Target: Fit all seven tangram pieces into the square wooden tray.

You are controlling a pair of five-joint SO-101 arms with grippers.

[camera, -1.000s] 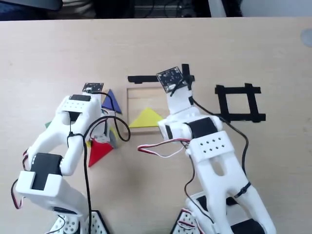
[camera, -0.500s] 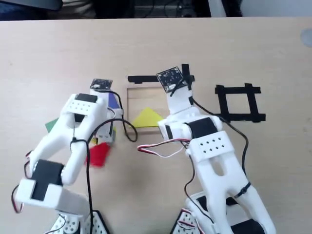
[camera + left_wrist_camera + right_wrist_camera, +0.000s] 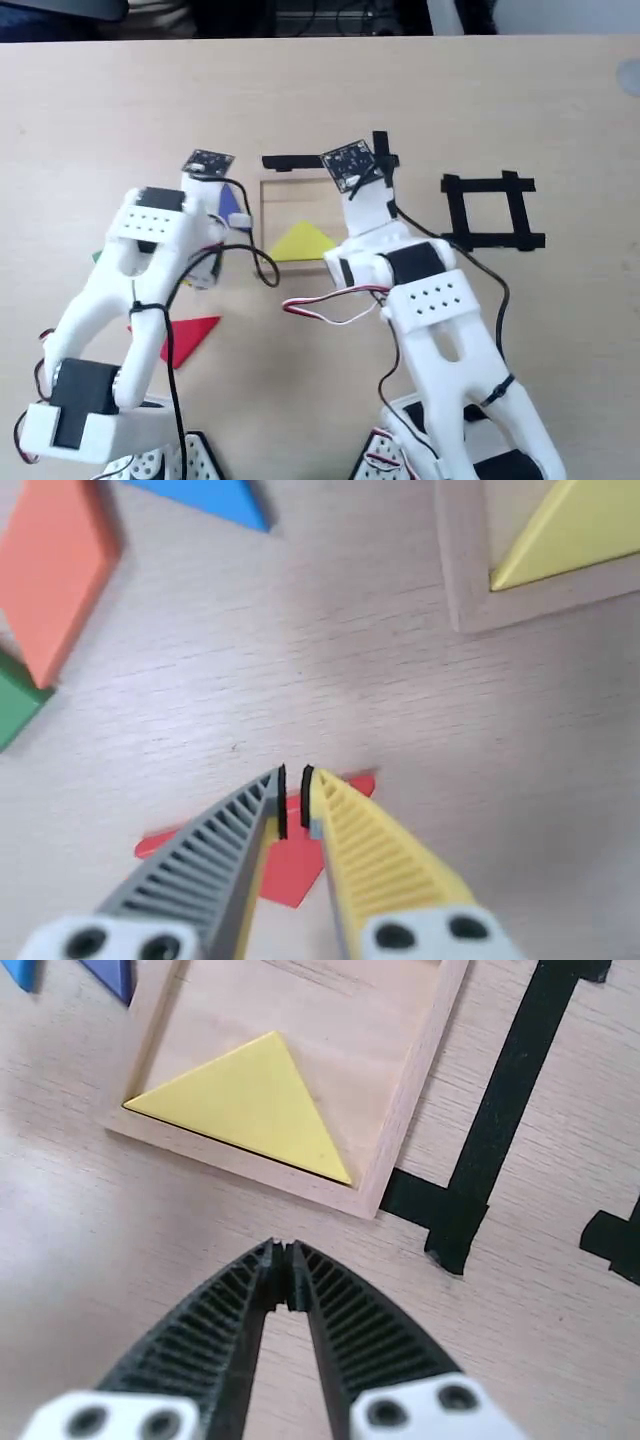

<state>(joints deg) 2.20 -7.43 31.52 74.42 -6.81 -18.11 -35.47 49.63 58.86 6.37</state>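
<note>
The likeliest failure lay with the red triangle (image 3: 192, 333). It lay flat on the bench (image 3: 450, 90), well apart from the tray (image 3: 405, 1110) and on the near side of it. The left gripper (image 3: 293, 798) stood over the triangle with its fingers drawn almost together, only a thin slit between the pads. Whether the tips pressed on the piece could not be told. Fingers that close could not take hold of a thin, flat piece. If they only pushed it, it would probably spin under the tips or slip out sideways. Pushed on to the tray, it would likely butt against the raised wooden rim instead of dropping in.

A second risk was crowding. The right gripper (image 3: 287, 1272), also closed and holding nothing, hung over the bench just in front of the tray, so both arms would meet at the same corner.

The tray held one piece, the yellow triangle (image 3: 245, 1105), flat inside with its long side along the near rim. The rest of the tray showed bare wood. A blue piece (image 3: 205, 495), an orange piece (image 3: 55, 570) and a green piece (image 3: 15, 705) lay loose on the bench outside the tray. All looked like smooth, flat pieces with sharp corners.
</note>
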